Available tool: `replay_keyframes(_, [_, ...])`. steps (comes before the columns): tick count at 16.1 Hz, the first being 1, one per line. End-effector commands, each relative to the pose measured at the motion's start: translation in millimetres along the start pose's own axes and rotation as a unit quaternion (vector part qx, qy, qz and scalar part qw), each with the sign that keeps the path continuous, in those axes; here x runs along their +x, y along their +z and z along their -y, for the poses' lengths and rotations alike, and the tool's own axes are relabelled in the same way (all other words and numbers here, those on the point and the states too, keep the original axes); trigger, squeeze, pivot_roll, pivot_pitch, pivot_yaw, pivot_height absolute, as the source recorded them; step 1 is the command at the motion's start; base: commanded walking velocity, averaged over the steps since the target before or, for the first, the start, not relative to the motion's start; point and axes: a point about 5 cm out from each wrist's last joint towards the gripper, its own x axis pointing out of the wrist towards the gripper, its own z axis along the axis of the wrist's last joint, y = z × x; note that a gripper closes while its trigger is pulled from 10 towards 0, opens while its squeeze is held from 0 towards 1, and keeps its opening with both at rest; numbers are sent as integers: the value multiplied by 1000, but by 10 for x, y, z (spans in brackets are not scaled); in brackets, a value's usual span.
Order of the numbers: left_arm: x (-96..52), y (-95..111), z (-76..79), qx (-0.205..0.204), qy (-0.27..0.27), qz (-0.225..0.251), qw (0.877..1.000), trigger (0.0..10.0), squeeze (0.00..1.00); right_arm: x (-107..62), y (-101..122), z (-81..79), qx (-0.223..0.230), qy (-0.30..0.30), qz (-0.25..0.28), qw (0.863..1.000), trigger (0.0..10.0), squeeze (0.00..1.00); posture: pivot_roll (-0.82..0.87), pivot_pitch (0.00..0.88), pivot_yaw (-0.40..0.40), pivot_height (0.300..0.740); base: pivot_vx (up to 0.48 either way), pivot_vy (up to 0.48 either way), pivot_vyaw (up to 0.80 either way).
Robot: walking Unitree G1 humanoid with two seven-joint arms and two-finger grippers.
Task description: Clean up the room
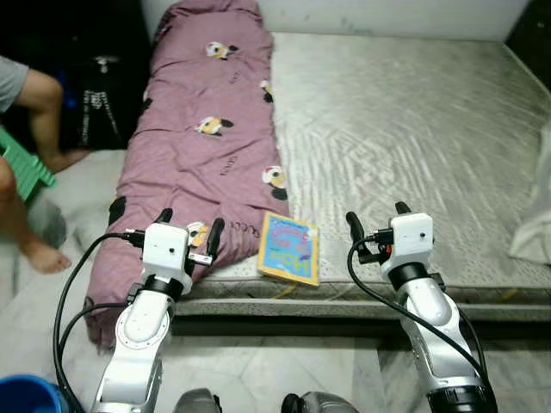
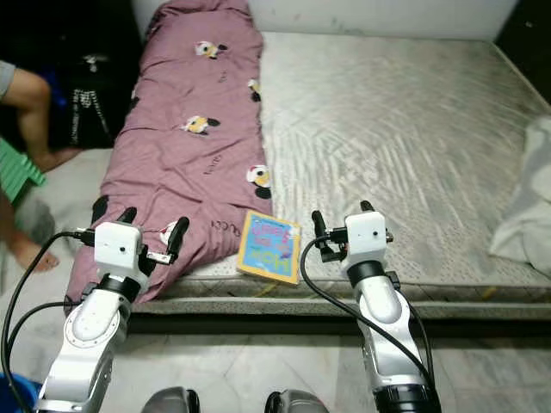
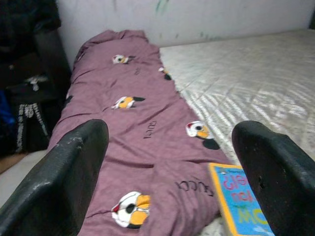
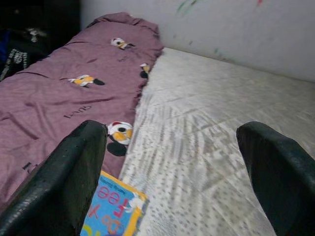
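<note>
A purple blanket (image 1: 207, 129) with cartoon prints lies along the left side of a bare grey mattress (image 1: 405, 129), its near end hanging over the front edge. A blue and yellow children's book (image 1: 289, 248) rests at the mattress's front edge, just right of the blanket. My left gripper (image 1: 189, 229) is open above the blanket's near end, left of the book. To the book's right, my right gripper (image 1: 377, 222) is open over the mattress edge. Both wrist views look along the bed, with the book (image 3: 241, 201) (image 4: 114, 212) low between the fingers.
A person's legs (image 1: 30, 163) and a green stool (image 1: 24, 168) are on the floor at the left, beside dark bags (image 1: 99, 95). White cloth (image 1: 535, 206) lies at the mattress's right edge. A blue tub (image 1: 26, 396) sits at the lower left. A wall runs behind the bed.
</note>
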Motion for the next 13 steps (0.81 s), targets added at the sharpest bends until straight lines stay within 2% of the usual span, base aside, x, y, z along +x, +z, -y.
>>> replay_keyframes(1, [-13,9,-7,1,-5,2,1000,10000,0,4,11,-3,-3,4,0,1000,10000,0,-28,108,-37,740,311,0,0])
replay_keyframes(8, [-5,24,0,-4,-15,8,1000,10000,0,15,17,0,-1,-2,3,1000,10000,0,-28,106,-35,740,311,0,0])
replay_keyframes(13, [46,-69,-108,-18,44,-35,998,10000,0,-5,32,66,-6,-22,7,1000,10000,0,-26,111,-30,740,0,0,0])
